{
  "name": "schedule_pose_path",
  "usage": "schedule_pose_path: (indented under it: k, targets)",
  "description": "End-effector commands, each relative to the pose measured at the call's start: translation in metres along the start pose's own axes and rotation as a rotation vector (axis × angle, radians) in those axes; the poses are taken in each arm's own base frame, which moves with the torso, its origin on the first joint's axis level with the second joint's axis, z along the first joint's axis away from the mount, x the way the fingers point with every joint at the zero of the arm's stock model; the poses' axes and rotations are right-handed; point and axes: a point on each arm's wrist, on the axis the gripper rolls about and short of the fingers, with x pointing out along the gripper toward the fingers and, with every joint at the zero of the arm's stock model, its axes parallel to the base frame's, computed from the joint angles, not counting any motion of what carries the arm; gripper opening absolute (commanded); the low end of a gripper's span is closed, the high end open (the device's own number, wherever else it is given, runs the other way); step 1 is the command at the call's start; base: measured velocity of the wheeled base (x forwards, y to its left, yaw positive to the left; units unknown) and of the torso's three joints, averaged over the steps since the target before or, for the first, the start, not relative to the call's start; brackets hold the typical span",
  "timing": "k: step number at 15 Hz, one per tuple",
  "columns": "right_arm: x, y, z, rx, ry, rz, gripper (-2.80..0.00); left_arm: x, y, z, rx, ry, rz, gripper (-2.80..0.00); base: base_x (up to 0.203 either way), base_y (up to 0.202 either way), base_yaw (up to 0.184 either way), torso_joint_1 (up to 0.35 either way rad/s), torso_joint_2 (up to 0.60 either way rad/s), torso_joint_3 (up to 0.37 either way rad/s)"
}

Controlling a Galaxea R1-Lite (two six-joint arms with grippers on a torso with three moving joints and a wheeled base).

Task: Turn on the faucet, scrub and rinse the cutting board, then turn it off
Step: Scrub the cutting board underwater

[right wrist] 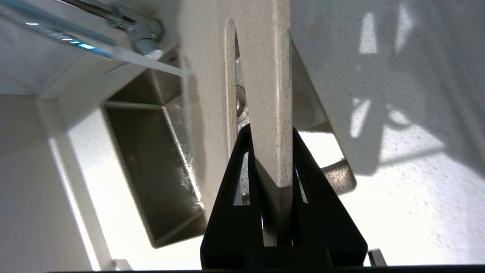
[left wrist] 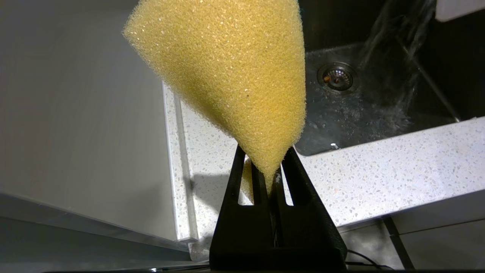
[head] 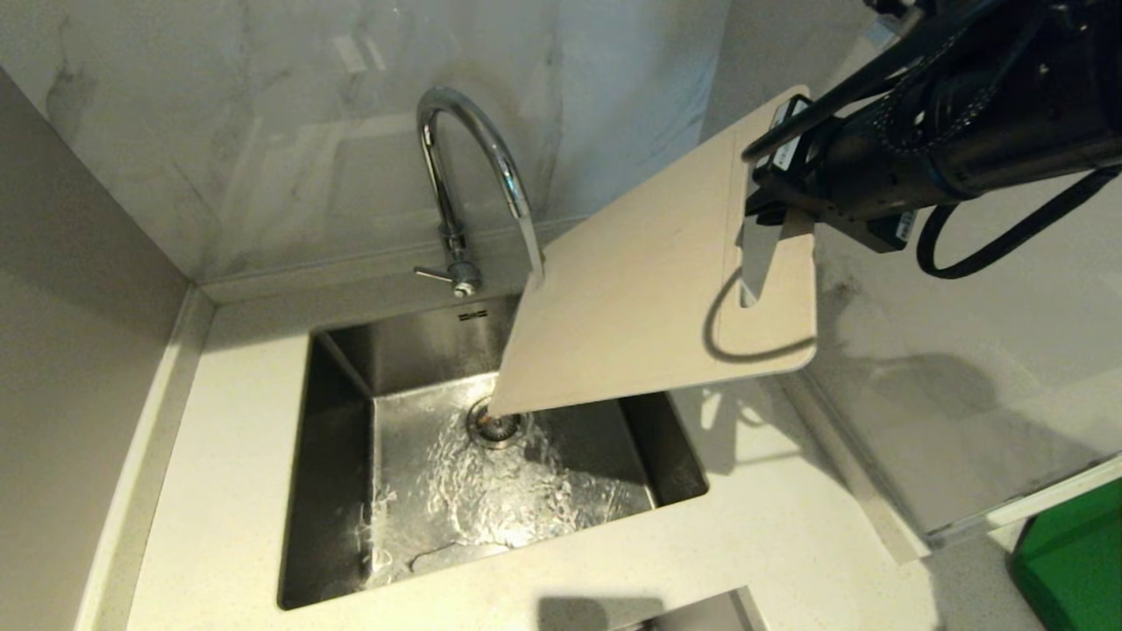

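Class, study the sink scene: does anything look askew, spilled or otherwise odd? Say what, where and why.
Nothing looks spilled or damaged. The cutting board hangs tilted over the sink, but the right gripper holds it that way under the faucet. Water stays inside the basin. The left gripper pinches a sponge beside the sink.

Bright light falls from above right, throwing hard arm and cable shadows across the large cream plastic cutting board [head: 649, 298] and the white speckled stone surface [head: 771, 517]. Glare streaks the tall chrome gooseneck faucet [head: 478, 166] and the rippling water; the counter near the right wrist burns out white.
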Motion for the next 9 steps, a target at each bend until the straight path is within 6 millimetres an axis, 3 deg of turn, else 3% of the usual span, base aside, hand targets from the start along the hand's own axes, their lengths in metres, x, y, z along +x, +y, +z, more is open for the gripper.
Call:
schedule_pose_path:
  k: [1, 7, 9]
  targets:
    - [-0.037, -0.002, 0.006, 0.006, -0.044, 0.013, -2.80, 0.000, 0.000, 0.000, 0.000, -0.003, 0.001, -2.80, 0.000, 0.000, 0.000, 0.000, 0.00, 0.000]
    - [-0.086, -0.010, 0.005, 0.005, -0.068, -0.006, -2.80, 0.000, 0.000, 0.000, -0.001, -0.003, 0.001, -2.80, 0.000, 0.000, 0.000, 0.000, 0.00, 0.000]
    - [-0.092, -0.015, -0.001, 0.003, -0.053, -0.020, -2.80, 0.000, 0.000, 0.000, -0.001, -0.003, 0.001, -2.80, 0.000, 0.000, 0.000, 0.000, 0.00, 0.000]
